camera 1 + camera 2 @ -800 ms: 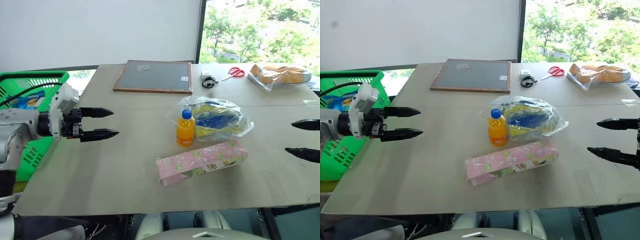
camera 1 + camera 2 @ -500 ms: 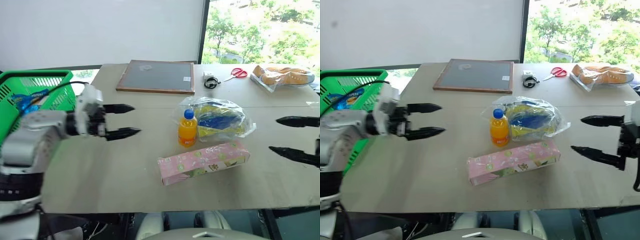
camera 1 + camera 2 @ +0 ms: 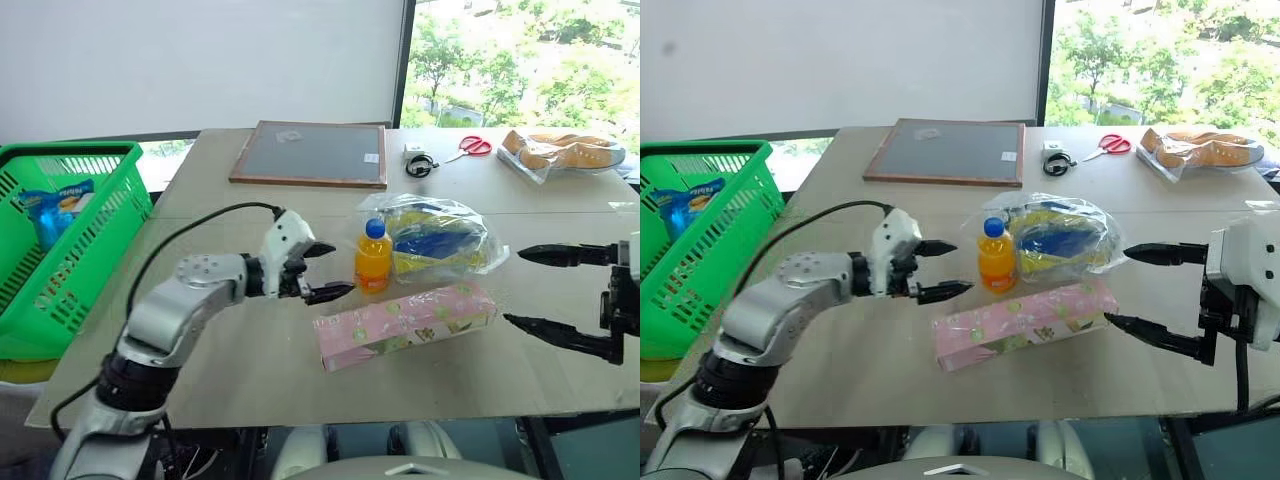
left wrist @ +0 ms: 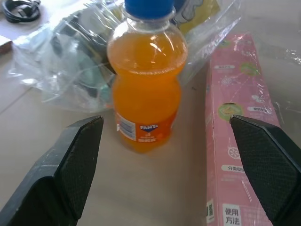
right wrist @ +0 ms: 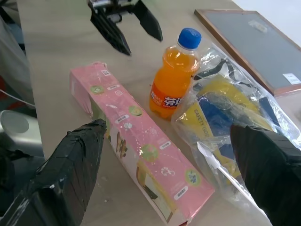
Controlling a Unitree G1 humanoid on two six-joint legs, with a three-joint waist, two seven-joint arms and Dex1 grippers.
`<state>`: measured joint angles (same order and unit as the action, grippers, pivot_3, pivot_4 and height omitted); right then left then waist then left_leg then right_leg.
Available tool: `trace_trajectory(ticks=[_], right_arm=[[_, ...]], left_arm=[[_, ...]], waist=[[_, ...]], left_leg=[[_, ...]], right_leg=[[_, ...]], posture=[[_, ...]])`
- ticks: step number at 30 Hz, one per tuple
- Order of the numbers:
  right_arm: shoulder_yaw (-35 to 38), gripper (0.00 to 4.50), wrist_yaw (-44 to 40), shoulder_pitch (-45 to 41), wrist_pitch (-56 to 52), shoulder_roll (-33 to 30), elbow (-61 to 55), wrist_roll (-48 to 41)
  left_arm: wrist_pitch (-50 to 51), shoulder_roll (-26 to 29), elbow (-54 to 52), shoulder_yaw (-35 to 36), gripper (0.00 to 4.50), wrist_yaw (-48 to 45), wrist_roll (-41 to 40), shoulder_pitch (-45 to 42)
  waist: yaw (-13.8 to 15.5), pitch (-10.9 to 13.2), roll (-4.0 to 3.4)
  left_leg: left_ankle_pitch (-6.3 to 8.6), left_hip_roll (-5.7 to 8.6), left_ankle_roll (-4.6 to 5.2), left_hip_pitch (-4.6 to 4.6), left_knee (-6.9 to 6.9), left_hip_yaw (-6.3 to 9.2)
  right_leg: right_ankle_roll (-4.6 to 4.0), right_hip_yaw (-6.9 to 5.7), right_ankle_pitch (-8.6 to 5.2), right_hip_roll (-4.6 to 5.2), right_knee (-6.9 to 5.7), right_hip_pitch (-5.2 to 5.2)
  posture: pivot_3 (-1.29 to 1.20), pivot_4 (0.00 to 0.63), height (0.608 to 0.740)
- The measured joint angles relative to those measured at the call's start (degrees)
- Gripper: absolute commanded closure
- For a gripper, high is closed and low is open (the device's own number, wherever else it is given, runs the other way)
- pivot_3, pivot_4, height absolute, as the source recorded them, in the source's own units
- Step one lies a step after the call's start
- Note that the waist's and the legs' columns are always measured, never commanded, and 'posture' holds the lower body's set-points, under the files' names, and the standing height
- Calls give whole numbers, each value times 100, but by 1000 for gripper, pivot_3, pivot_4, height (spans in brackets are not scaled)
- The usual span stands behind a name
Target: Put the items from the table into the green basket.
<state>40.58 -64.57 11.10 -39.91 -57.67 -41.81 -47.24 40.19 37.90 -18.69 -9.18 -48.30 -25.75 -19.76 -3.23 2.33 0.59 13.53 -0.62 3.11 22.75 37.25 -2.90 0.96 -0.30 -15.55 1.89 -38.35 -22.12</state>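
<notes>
- The bottle (image 3: pixel 371 257) is seen upright on the table (image 3: pixel 200 340), with the bag (image 3: pixel 437 236) touching it on the far right side and the pink box (image 3: pixel 404 323) lying just in front of it.
- All three items are still on the table; none is held, so the bulk of the task is judged to be left.
- The left gripper (image 3: pixel 320 272) is held just beside the bottle with its jaws spread wide; in the left wrist view the bottle (image 4: pixel 146 89) is framed between the two fingers, not yet touched.
- A grasp of the bottle is judged to be the step in hand.
- The right gripper (image 3: pixel 545 288) is held above the table near the box's right end, jaws spread and nothing between them.
- The green basket (image 3: pixel 60 250) stands beyond the table's left edge, well apart from the items; a blue packet (image 3: pixel 55 205) is seen inside it.
- The table is a plain beige top with a seam across it.
- At the far side lie a framed board (image 3: pixel 310 153), scissors (image 3: pixel 468 146), a dark cable (image 3: pixel 417 160) and a wrapped tray of bread (image 3: pixel 562 150).
- A white wall is seen behind, and a window with green trees to the right.
</notes>
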Motion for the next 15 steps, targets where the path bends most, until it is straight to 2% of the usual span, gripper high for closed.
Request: trace_trajectory(ticks=[6, 9, 12, 15], right_arm=[[318, 0, 145, 373, -9, 188, -281, -252], [379, 0, 220, 559, -20, 209, -384, -308], [304, 0, 702, 292, 75, 210, -330, 16], [-173, 0, 1081, -221, 75, 80, 3, 223]], left_arm=[[-337, -553, 474, -255, 52, 252, 454, -89], [-411, -639, 501, -255, 52, 237, 479, -92], [-367, -315, 600, 90, 52, -200, 161, -71], [-372, 141, 660, 341, 52, -699, -34, -38]], waist=[[-112, -3, 2], [-208, -3, 2], [-391, -5, 2], [-557, -9, -1]], left_leg=[[0, 1, 0, 1, 2, 0], [0, 0, 0, 1, 2, 2], [0, -4, 0, -4, 4, 0], [0, -3, 0, -8, 4, -3]], right_leg=[[1, 2, 0, -1, 0, 1], [1, 1, 0, -3, 0, 1], [1, 4, -1, -7, -5, 0], [0, 7, -1, -4, -5, 2]], posture=[[-267, 0, 740], [-286, 0, 740], [-289, 0, 740], [-276, 0, 740]])
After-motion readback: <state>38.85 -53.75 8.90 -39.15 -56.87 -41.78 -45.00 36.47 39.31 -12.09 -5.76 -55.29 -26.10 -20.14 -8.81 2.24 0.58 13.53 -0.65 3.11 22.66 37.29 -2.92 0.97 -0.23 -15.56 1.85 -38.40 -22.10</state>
